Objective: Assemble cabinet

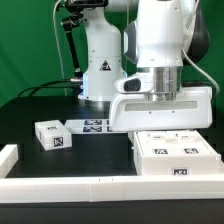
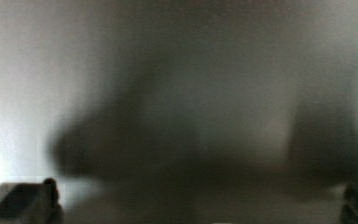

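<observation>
My gripper (image 2: 194, 200) is open, fingertips (image 2: 28, 200) spread wide, low over the white cabinet box (image 1: 175, 155) at the exterior view's right. Its labels are black-and-white squares, too small to read. A tagged drawer block (image 1: 52, 135) sits apart, near the marker board (image 1: 95, 125)

Arm (image 1: 160, 35): single, white, bent over, last link pointing straight down.
Base (image 1: 100, 70): at the far edge of the tabletop (image 1: 30, 110).
Hand body (image 1: 165, 100): low, toward the near edge, on the exterior view's right.
Gripper (image 2: 190, 200): fingertips (image 2: 25, 200) spread wide apart; wrist view blurred.
</observation>
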You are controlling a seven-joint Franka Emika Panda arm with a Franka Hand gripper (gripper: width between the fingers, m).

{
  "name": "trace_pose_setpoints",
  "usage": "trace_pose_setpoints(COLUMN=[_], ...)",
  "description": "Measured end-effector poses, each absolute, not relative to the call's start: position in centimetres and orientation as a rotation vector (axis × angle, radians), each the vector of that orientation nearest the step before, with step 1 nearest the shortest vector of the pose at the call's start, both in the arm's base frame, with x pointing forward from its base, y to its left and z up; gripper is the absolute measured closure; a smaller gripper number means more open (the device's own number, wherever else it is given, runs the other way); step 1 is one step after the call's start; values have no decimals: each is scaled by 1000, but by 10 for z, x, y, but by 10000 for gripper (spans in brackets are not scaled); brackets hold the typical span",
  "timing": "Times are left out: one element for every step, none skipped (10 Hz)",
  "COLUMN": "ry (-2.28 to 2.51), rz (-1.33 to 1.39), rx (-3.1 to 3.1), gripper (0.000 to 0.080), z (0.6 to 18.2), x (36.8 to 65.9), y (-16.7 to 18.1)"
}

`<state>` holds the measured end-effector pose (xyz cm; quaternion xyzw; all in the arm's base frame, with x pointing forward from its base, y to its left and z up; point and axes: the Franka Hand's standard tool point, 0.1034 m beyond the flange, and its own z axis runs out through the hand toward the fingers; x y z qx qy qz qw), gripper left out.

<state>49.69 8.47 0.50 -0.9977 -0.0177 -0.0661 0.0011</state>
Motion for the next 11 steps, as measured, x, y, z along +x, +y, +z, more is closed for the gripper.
trace_pose_setpoints(ry=[-58, -58, -58, -58, -61, -65, -65, -67, -66, -66, -66], rz=[-211, -216, -221, -221, -220, -219, -219, -219, -219, -218, -218], rx=[-3131, -3130, -3129, -3129, -3130, -3130, -3130, -3130, -3130, -3130, -3130], gripper=[3, 3, 3, 3, 3, 123, 258, 258, 441, 577, 577], z=[5, 6, 6, 6, 5, 5, 5, 5, 5, 5, 5], x=[499, 501, 504, 504, 503, 503, 503, 503, 503, 502, 502], y=[86, 86, 87, 87, 86, 86, 87, 87, 87, 87, 87])
